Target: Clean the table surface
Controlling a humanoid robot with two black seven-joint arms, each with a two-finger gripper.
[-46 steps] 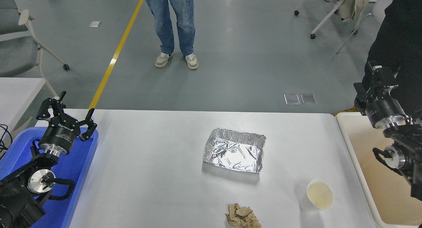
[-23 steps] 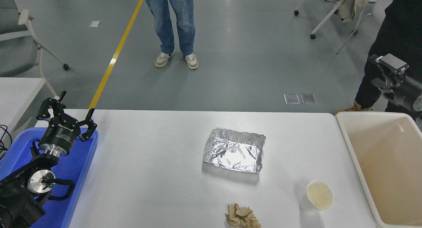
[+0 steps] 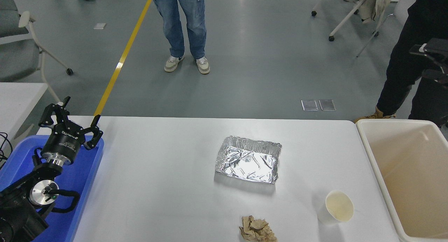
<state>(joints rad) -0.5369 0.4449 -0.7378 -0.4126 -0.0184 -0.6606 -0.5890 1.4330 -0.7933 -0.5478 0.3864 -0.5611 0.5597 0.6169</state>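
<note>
Grey floor beyond; wide matte white tabletop (image 3: 157,186) filling the foreground, not yet cleared. Left on it: crinkled foil tray (image 3: 249,159), white paper cup (image 3: 338,207), crumpled brown paper wad (image 3: 257,229). Beige plastic bin (image 3: 376,158) beside, nothing visible inside. Left gripper (image 3: 70,120) parked, fingers apart; right gripper (image 3: 432,58) raised at the edge, state unclear.

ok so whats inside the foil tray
Nothing visible: the foil tray shows only its own crinkled, shiny bottom. The strip just behind its near wall is hidden from this angle.
</note>
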